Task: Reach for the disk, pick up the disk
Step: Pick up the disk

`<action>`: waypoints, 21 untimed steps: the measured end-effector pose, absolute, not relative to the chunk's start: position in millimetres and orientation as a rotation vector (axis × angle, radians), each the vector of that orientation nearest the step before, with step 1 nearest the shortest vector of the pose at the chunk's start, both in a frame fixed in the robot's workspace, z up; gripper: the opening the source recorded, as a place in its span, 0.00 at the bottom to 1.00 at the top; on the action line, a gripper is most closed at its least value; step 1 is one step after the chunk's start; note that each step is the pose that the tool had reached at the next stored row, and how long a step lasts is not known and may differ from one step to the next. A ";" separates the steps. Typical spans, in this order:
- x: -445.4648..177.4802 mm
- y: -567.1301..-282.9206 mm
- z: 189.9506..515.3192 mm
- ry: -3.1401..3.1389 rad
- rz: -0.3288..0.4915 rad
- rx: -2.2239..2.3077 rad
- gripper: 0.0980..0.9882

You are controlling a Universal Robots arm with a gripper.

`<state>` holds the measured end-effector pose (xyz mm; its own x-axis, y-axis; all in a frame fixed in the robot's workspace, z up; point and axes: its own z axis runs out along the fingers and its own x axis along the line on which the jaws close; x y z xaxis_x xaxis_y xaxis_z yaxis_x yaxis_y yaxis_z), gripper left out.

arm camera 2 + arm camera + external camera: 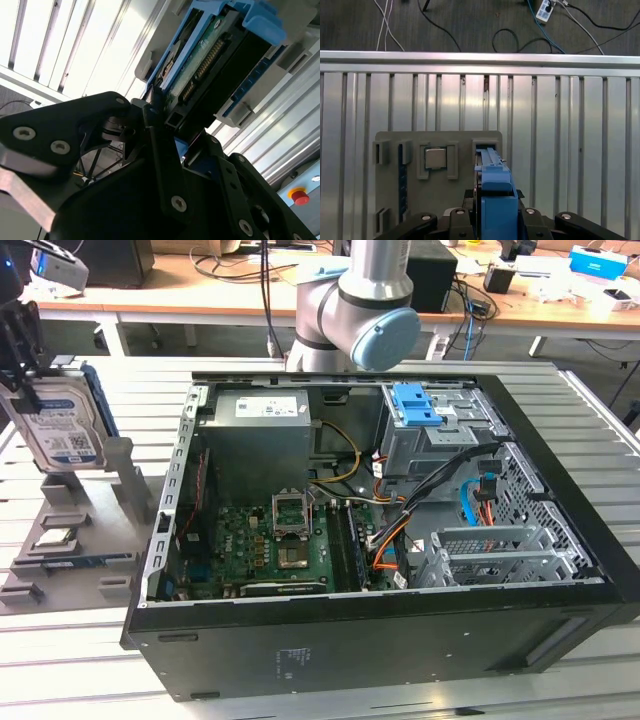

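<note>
The disk, a rectangular silver metal hard drive framed by a blue plastic caddy [62, 435], sits directly below my wrist, not off to either side. In the exterior view it is in the upper part of the exterior view's left. It stands on edge over the grey moulded fixture plate [85, 540], with its long axis running up and down along my own line of approach. My gripper [25, 380] is on its upper end.

In both wrist views my black fingers [167, 160] flank the drive, one on each broad face, and the blue caddy rail runs straight out between them. I judge the pads to be pressed against it, pinching the disk. Its lower end meets the fixture's slot. I cannot tell whether it is seated there or just clear of it.

The small square silver processor chip [436, 158] lies in its own pocket just beside that slot. The blue memory module [402, 185] is in another. The open black computer case [400, 640] is well apart, toward the exterior view's right.

The drive's blue-and-white label faces the exterior camera and carries barcode blocks and fine print, too small for me to make out. The green circuit board side shows in the second wrist view.
</note>
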<state>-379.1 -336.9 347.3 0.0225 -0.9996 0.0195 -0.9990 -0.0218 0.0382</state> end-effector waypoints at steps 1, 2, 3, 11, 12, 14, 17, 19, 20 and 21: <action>-379.1 -336.9 348.6 -2.168 -0.020 2.217 0.30; -379.0 -336.9 349.8 -2.168 -0.020 2.217 0.30; -379.0 -336.9 352.0 -2.168 -0.020 2.217 0.30; -378.8 -336.9 366.0 -2.168 -0.020 2.217 0.30; -378.8 -336.9 367.2 -2.168 -0.020 2.217 0.30; -378.7 -336.9 371.1 -2.168 -0.020 2.217 0.30; -378.7 -336.9 375.8 -2.168 -0.020 2.217 0.30; -378.6 -336.9 380.8 -2.168 -0.020 2.217 0.30; -378.6 -336.9 382.0 -2.168 -0.020 2.217 0.30; -378.6 -336.9 383.5 -2.168 -0.020 2.217 0.30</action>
<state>-378.6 -336.9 383.5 0.0224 -0.9996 0.0195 -0.9990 -0.0217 0.0381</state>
